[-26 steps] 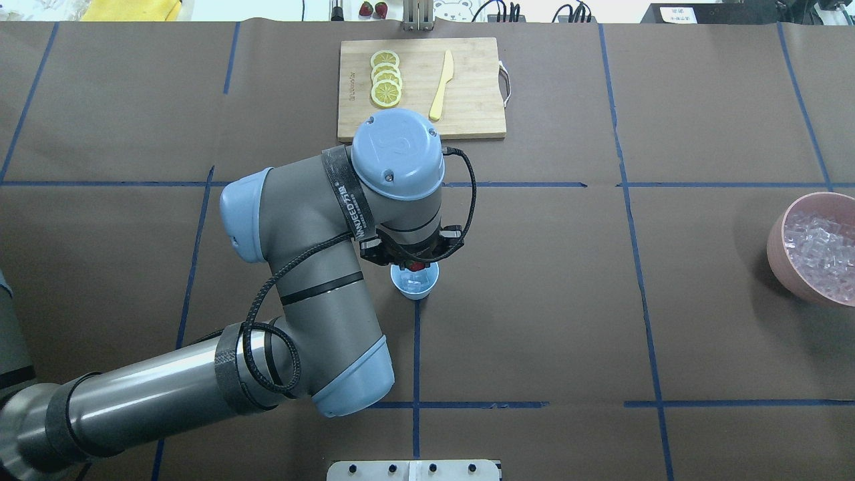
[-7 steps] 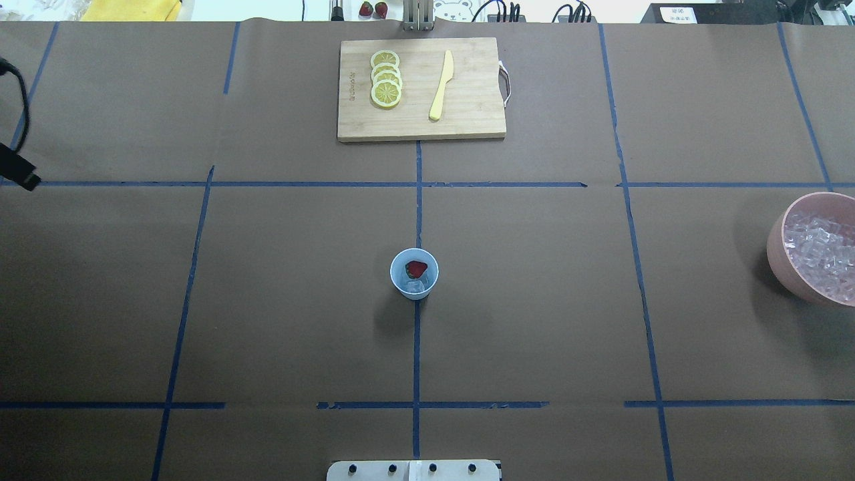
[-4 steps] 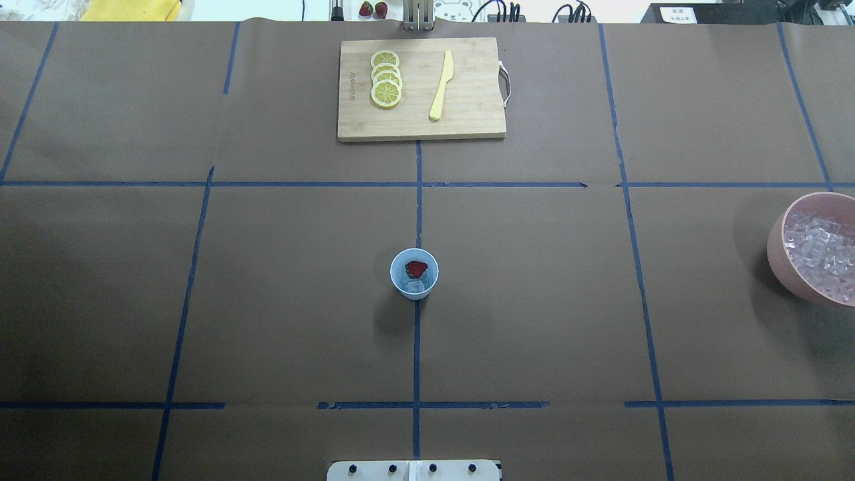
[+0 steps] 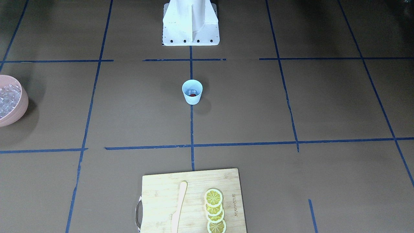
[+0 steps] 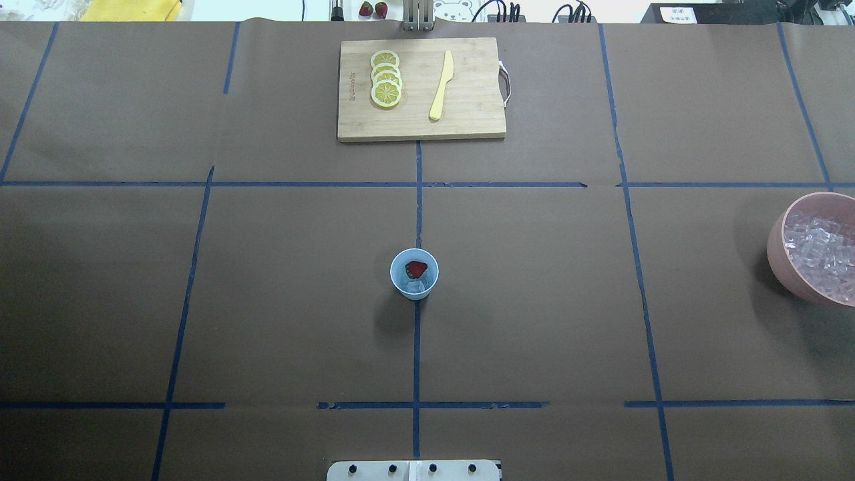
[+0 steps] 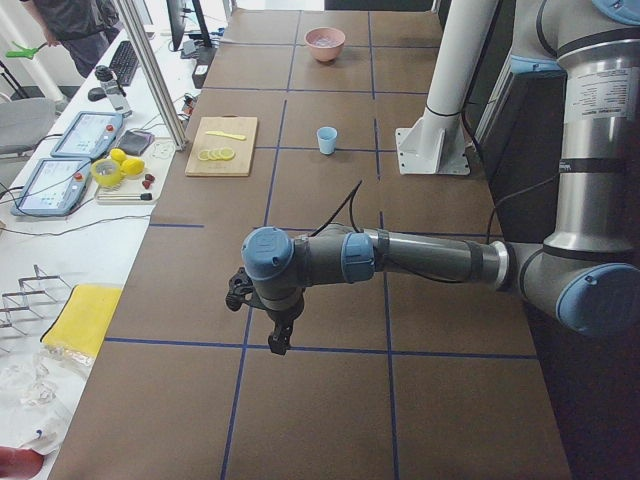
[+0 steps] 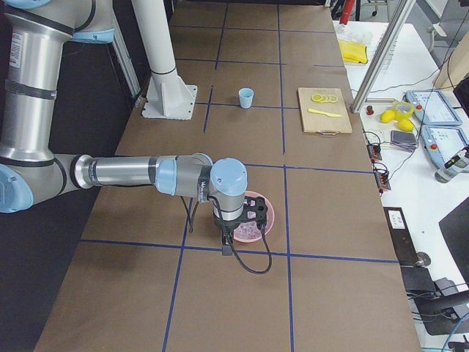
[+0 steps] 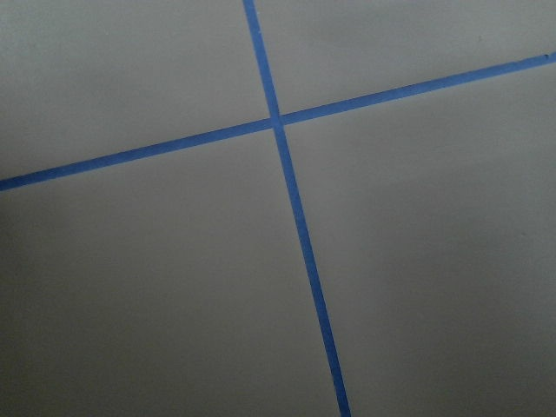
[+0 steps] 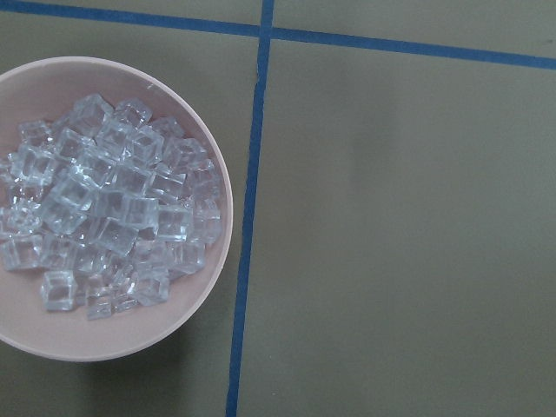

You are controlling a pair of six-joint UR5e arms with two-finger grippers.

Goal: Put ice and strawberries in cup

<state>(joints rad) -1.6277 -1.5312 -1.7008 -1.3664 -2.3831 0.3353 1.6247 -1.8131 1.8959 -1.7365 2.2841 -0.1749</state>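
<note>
Overhead: the cup point(image 5: 414, 274) is standing at the centre of the table point(image 5: 534, 300), holding the strawberry point(image 5: 416, 268) with ice point(image 5: 417, 286). Left side view: my left gripper point(image 6: 277, 340) is hovering well apart from the cup; I cannot tell its spread. Right side view: my right gripper point(image 7: 229, 240) is hanging beside the pink bowl point(image 7: 268, 213); likewise indeterminable.

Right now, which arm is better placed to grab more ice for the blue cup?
Right. The right gripper hangs beside the pink bowl of ice; the left gripper hovers over the table at the opposite end.
</note>
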